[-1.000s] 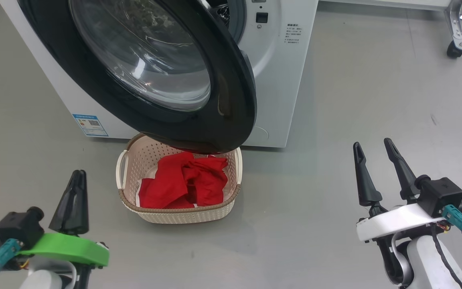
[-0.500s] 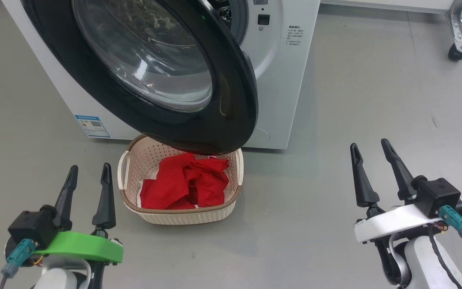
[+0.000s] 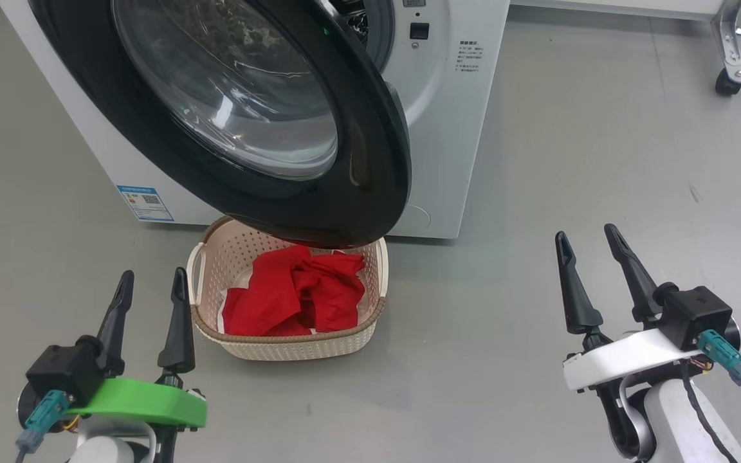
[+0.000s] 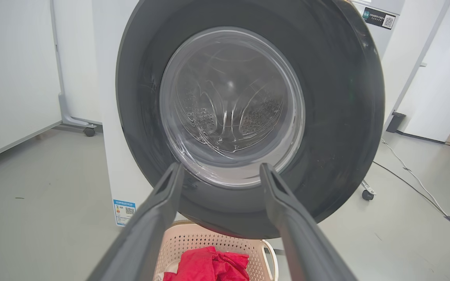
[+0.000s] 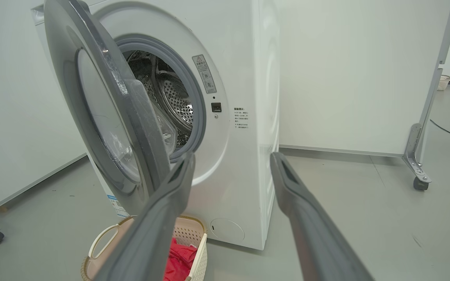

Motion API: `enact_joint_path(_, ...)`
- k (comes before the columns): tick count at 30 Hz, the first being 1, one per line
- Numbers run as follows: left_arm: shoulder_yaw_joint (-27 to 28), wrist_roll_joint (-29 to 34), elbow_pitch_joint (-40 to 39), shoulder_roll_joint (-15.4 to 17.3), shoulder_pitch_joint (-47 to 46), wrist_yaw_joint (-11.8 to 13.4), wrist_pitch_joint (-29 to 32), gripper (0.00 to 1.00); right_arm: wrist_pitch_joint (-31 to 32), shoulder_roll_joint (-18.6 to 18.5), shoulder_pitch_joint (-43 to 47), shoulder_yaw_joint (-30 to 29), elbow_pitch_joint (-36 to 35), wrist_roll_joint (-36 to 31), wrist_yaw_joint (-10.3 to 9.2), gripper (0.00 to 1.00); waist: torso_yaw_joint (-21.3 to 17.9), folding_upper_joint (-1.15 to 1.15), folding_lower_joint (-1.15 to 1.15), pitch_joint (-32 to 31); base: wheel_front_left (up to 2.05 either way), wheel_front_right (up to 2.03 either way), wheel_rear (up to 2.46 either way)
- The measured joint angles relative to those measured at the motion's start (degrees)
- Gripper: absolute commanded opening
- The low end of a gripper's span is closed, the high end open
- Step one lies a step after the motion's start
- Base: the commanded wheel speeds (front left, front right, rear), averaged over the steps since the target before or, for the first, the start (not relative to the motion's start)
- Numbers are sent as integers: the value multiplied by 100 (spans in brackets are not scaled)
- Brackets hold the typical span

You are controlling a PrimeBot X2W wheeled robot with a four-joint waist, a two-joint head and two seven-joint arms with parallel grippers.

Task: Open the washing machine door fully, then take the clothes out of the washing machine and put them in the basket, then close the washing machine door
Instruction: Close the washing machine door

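Note:
The washing machine (image 3: 448, 128) stands ahead with its black-ringed door (image 3: 370, 167) swung partly open over the basket (image 3: 293, 344). Red clothes (image 3: 293, 292) lie in that cream basket on the floor. In the right wrist view the steel drum (image 5: 172, 103) shows behind the door (image 5: 104, 117); I see no fabric in the visible part. My left gripper (image 3: 152, 286) is open, just left of the basket, holding nothing. My right gripper (image 3: 586, 241) is open and well right of the machine. The left wrist view faces the door's glass (image 4: 231, 105) above the basket (image 4: 209, 242).
Grey floor lies all around. A white panel on castors (image 3: 727, 80) stands at the back right. A blue label (image 3: 145, 200) marks the machine's lower front. A cable (image 4: 416, 179) runs along the floor to the right of the machine.
My left gripper went from shut to open and shifted slightly right, towards the basket. My right gripper drifted a little left. Door, basket and clothes stayed put.

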Motion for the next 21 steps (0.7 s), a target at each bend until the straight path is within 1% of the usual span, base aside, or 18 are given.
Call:
enact_joint_path(13,120,191,36,-125,135,-83,0,100,0,0,0,22,26,0,0,100,-14,0,0,-55,0,0,0)
enact_joint_path(20,180,253,31,-210,138,-177,0,100,0,-7,3,-2,24,-1,0,100,10,0,0,-27,0,0,0)
enact_joint_path(21,182,269,30,-225,139,-177,0,100,0,-10,3,-2,22,-1,0,85,13,0,0,-21,0,0,0)
